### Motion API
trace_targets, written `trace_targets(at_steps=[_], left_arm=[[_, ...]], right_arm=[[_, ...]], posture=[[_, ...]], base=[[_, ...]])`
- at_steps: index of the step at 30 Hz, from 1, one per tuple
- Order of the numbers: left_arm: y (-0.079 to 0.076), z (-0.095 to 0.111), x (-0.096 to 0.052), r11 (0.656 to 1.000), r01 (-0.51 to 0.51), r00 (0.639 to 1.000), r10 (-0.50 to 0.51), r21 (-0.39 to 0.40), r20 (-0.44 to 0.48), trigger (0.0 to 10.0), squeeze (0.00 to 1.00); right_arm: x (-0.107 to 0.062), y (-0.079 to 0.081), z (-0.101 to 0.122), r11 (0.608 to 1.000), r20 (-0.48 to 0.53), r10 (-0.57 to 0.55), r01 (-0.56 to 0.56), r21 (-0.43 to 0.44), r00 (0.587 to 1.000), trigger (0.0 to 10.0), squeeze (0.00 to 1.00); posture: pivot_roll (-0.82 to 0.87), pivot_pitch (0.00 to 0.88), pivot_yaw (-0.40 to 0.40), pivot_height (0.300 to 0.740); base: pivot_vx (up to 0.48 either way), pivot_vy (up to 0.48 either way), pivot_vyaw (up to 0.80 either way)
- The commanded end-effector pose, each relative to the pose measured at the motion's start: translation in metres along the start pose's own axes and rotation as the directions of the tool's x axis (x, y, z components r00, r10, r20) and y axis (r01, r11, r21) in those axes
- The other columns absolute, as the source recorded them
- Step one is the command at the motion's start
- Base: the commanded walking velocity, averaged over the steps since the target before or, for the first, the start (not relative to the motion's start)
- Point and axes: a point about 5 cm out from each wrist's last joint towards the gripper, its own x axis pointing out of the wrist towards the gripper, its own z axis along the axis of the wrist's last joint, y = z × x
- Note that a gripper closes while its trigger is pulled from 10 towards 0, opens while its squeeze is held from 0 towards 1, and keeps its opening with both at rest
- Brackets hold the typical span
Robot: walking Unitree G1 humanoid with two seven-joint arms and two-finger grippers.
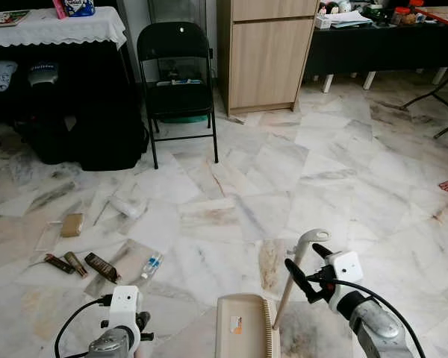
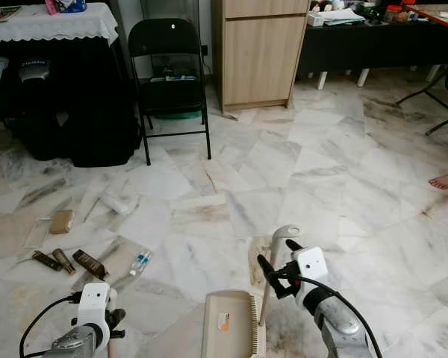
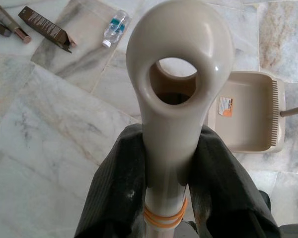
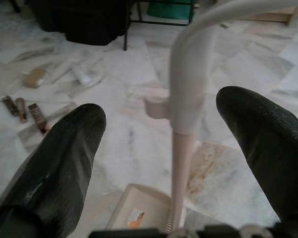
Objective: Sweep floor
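**A:** Left wrist view is the giveaway: the left gripper [image 3: 171, 183] has both fingers pinched on a beige handle [image 3: 176, 89] just under its hanging loop, orange band [image 3: 164, 216] below. Probably the broom, though I can't see bristles anywhere. Smooth hard plastic, light and stiff but top-heavy to swing, so I'd say gripping high is fine for steering, slippy if it twists.

**B:** And the dustpan [image 1: 243, 326]?

**A:** On the marble floor [image 1: 321, 171] between the arms, its thin upright handle [image 1: 293, 280] standing up. The right gripper [image 4: 174, 144] is spread wide with that handle between the fingers, not touching yet. I'd close on the thicker upper sleeve.

**B:** What do the head views add?

**A:** The litter: a small bottle [image 1: 151, 264], 2 brown tubes [image 1: 82, 264], a box [image 1: 72, 224], all front-left near the folding chair [image 1: 178, 82].
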Motion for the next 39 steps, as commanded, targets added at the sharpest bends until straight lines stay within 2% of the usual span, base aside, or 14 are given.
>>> trace_targets(at_steps=[1, 5, 14, 19, 23, 26, 39], left_arm=[[0.000, -0.003, -0.001, 1.000, 0.002, 1.000, -0.002, 0.010, -0.014, 10.0, 0.00], [0.000, -0.003, 0.000, 1.000, 0.003, 1.000, -0.002, 0.011, -0.015, 10.0, 0.00], [-0.001, -0.004, 0.000, 1.000, 0.004, 1.000, -0.004, 0.012, -0.017, 10.0, 0.00], [0.000, -0.005, -0.001, 1.000, 0.001, 1.000, -0.001, 0.013, -0.020, 10.0, 0.00], [0.001, -0.005, -0.001, 1.000, -0.001, 1.000, 0.001, 0.013, -0.022, 10.0, 0.00], [0.001, -0.005, -0.001, 1.000, 0.000, 1.000, 0.000, 0.014, -0.022, 10.0, 0.00], [0.001, -0.005, -0.001, 1.000, 0.002, 1.000, -0.002, 0.017, -0.022, 10.0, 0.00]], right_arm=[[-0.001, -0.005, 0.004, 0.999, 0.016, -0.035, 0.035, -0.018, 0.999, 10.0, 0.00], [-0.004, -0.015, 0.008, 0.995, 0.030, -0.089, 0.090, -0.040, 0.996, 10.0, 0.00], [-0.004, -0.021, 0.011, 0.987, 0.040, -0.131, 0.134, -0.084, 0.991, 10.0, 0.00], [-0.001, -0.014, 0.009, 0.995, 0.024, -0.073, 0.075, -0.064, 0.997, 10.0, 0.00], [0.000, -0.001, 0.006, 0.998, 0.002, 0.048, -0.047, -0.029, 0.999, 10.0, 0.00], [0.001, -0.001, 0.006, 0.998, -0.002, 0.052, -0.052, -0.032, 0.999, 10.0, 0.00], [-0.002, -0.019, 0.014, 0.992, 0.022, -0.060, 0.062, -0.111, 0.998, 10.0, 0.00]], posture=[[-0.14, 0.000, 0.011, 0.740], [-0.14, 0.000, 0.011, 0.740], [-0.15, 0.000, 0.012, 0.740], [-0.15, 0.000, 0.012, 0.740], [-0.15, 0.000, 0.014, 0.740], [-0.15, 0.000, 0.015, 0.740], [-0.15, 0.000, 0.014, 0.740]], base=[[0.000, 0.000, 0.00], [0.000, 0.000, 0.00], [0.000, 0.000, 0.00], [0.000, 0.000, 0.00], [0.000, 0.000, 0.00], [0.000, 0.000, 0.00], [0.000, 0.000, 0.00]])
